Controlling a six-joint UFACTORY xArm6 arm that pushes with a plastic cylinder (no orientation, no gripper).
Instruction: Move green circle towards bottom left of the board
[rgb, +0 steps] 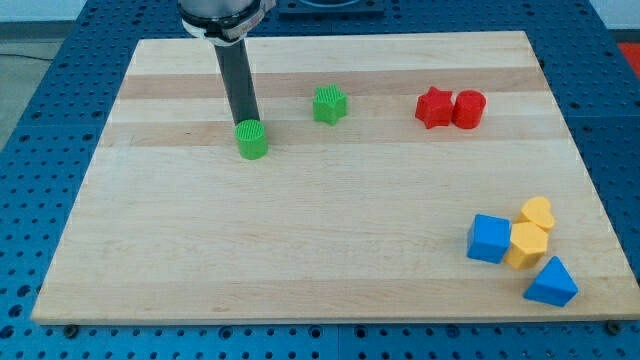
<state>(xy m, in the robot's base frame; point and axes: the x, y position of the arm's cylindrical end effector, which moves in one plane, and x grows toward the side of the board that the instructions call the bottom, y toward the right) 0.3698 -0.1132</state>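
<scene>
The green circle (252, 140) is a small green cylinder on the wooden board (300, 250), in the upper left part of the view. My dark rod comes down from the view's top and my tip (245, 121) stands just behind the green circle, at its top edge, touching or nearly touching it. A green star-shaped block (329, 104) lies to the right of the circle, apart from it.
A red star (433, 108) and a red cylinder (468, 109) sit together at upper right. At lower right cluster a blue cube (489, 239), a yellow block (528, 245), a yellow heart-like block (537, 213) and a blue triangle (551, 283).
</scene>
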